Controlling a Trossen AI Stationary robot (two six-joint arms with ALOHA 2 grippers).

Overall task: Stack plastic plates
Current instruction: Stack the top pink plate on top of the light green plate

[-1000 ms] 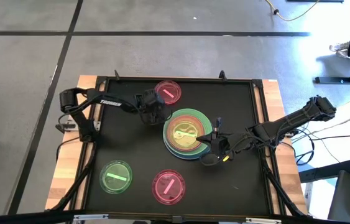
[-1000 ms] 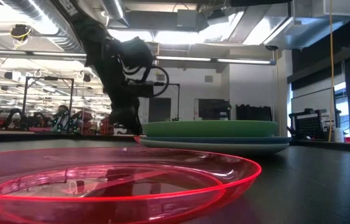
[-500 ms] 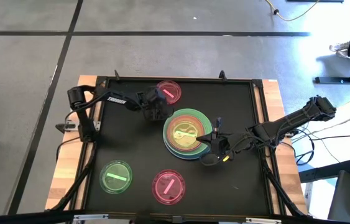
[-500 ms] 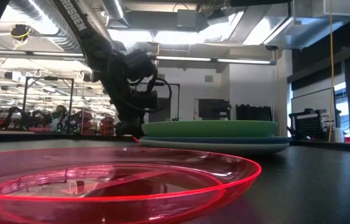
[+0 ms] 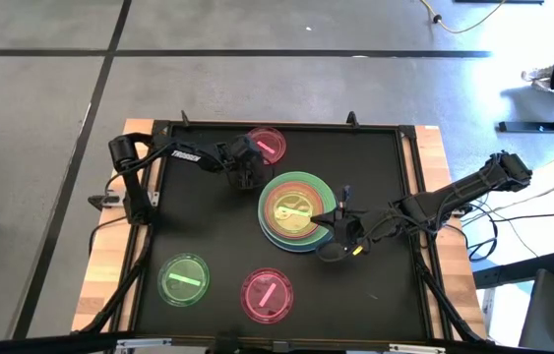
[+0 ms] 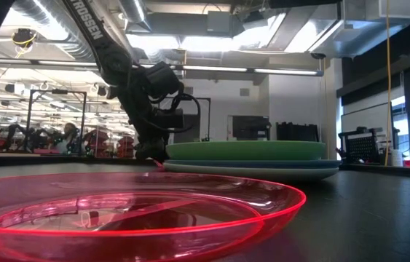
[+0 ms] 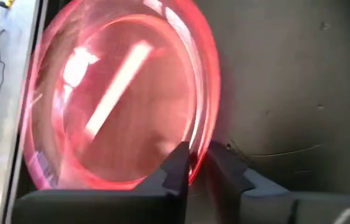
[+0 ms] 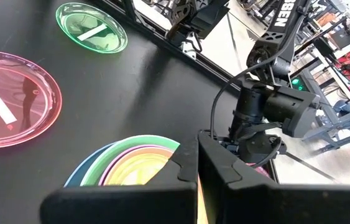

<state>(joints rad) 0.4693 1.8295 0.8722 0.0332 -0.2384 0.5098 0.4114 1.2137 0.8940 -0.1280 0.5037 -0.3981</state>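
Plates (image 5: pixel 295 211) first: the stack sits mid-table, big green on pale and blue ones with the coloured smaller ones on top. Three small ones are loose: pink (image 5: pixel 266 146) at 11 o'clock from the stack, green (image 5: pixel 184 278) at 8, another pink (image 5: pixel 267 295) at 6.

What's changed in the last second: my left gripper (image 5: pixel 248 175), already at the back pink plate, has edged slightly onto it. In the left wrist view its fingers (image 7: pixel 178 167) are narrow and straddle that plate's rim (image 7: pixel 207 118), one tip inside, one outside. I can't tell from here if they're actually pinching it yet, and the plate looks flat on the black mat (image 5: pixel 208 226) from above.

My right gripper (image 5: pixel 341 228) hasn't budged at the stack's 4 o'clock edge, fingers (image 8: pixel 187 163) pressed together in the air above the plates.

So I read this as the grab phase for that pink plate: close, lift, carry to the stack. Two more after.
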